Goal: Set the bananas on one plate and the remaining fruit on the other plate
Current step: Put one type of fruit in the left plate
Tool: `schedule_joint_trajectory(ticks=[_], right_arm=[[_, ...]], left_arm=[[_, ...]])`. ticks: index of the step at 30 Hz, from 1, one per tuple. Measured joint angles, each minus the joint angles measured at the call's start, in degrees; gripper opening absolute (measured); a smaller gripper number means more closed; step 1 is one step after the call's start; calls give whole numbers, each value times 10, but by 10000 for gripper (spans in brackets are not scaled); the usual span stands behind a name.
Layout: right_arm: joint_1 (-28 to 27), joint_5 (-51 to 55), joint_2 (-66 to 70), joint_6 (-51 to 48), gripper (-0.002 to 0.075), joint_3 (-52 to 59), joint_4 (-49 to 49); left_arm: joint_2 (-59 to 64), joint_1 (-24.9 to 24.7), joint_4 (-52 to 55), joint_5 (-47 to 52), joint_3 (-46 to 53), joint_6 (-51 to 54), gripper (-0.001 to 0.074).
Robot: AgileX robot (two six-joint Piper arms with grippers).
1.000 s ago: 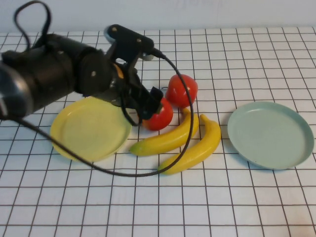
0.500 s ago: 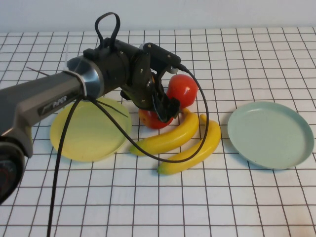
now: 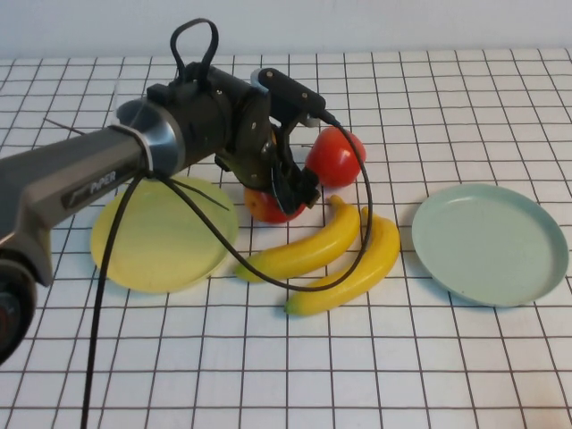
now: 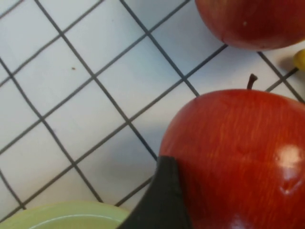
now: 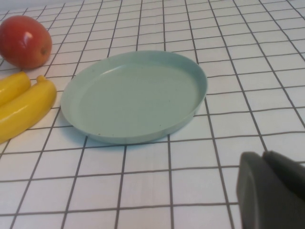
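nothing is sorted yet — both plates, yellow point(image 3: 152, 237) and blue-green point(image 3: 490, 243), sit bare, the bananas point(image 3: 335, 255) lie between them, one apple point(image 3: 336, 157) waits behind, and the left gripper point(image 3: 284, 189) pinches the near apple point(image 3: 268, 206); right gripper point(image 5: 269, 191) parked, fingers together.

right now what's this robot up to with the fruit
The left gripper is down on the nearer apple, one finger against its side, beside the yellow plate. The second apple sits just behind it. Both bananas lie on the table between the plates, and the blue-green plate holds nothing yet. The right gripper waits off to the side near that plate.
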Motion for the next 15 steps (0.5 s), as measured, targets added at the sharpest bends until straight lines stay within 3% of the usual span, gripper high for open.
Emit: schedule_joint_trajectory(ticks=[9, 15], right_arm=[[0, 0, 0, 0, -15, 0, 0], [0, 0, 0, 0, -15, 0, 0]], left_arm=[[-137, 0, 51, 42, 30, -33, 584], [-237, 42, 46, 18, 190, -51, 584]])
